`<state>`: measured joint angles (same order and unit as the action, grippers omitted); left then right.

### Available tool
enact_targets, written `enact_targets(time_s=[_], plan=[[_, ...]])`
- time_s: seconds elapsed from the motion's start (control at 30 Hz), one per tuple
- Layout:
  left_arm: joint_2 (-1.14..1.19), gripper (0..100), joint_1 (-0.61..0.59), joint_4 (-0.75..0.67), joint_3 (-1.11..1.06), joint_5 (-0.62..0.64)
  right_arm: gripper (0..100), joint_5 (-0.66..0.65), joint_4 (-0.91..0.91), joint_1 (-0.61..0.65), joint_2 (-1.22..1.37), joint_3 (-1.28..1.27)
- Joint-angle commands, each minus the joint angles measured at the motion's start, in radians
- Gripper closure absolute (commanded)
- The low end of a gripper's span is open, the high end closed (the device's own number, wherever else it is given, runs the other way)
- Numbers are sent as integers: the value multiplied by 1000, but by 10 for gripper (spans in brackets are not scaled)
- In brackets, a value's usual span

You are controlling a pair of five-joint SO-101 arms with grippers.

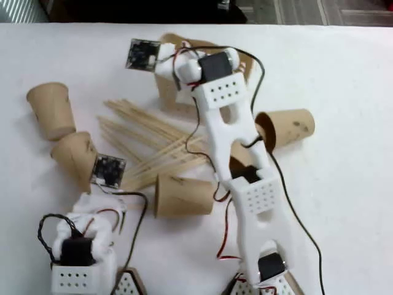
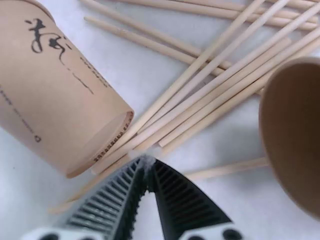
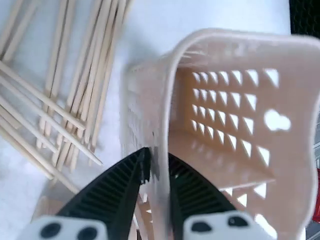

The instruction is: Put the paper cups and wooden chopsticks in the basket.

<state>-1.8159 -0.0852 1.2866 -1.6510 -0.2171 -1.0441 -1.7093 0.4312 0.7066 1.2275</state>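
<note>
Your right hand (image 3: 157, 170) pinches the basket (image 3: 225, 100) wall near the desk's (image 1: 344, 74) far edge. Your left hand (image 2: 146, 162) sits closed above mid-desk chopsticks (image 2: 215, 95). Expect light, stiff, rolling sticks. The cups (image 2: 55, 85) likely crush, so grip rims gently.

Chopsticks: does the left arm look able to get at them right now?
Probably yes. The left gripper sits shut right at the near ends of the chopsticks, in the gap between two paper cups lying on their sides; nothing covers them.

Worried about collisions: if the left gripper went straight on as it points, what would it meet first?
Likely the chopsticks, lying across just ahead of the left gripper; depth is unclear.
</note>
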Motion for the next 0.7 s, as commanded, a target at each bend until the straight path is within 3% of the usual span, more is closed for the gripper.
enact_targets(time_s=[0.0, 0.3, 0.4, 0.53, 0.67], plan=[[-2, 973, 4, -6, 20, -6, 979, -11, -2, -28, -88, 31], [-2, 973, 4, -6, 20, -6, 962, -2, -4, -41, -88, 31], [-2, 973, 4, -6, 20, -6, 855, 37, -4, -36, -94, 40], [-2, 973, 4, -6, 20, -6, 704, 192, -4, -42, -153, 38], [-2, 973, 4, -6, 20, -6, 706, 244, -8, -42, -254, 29]])
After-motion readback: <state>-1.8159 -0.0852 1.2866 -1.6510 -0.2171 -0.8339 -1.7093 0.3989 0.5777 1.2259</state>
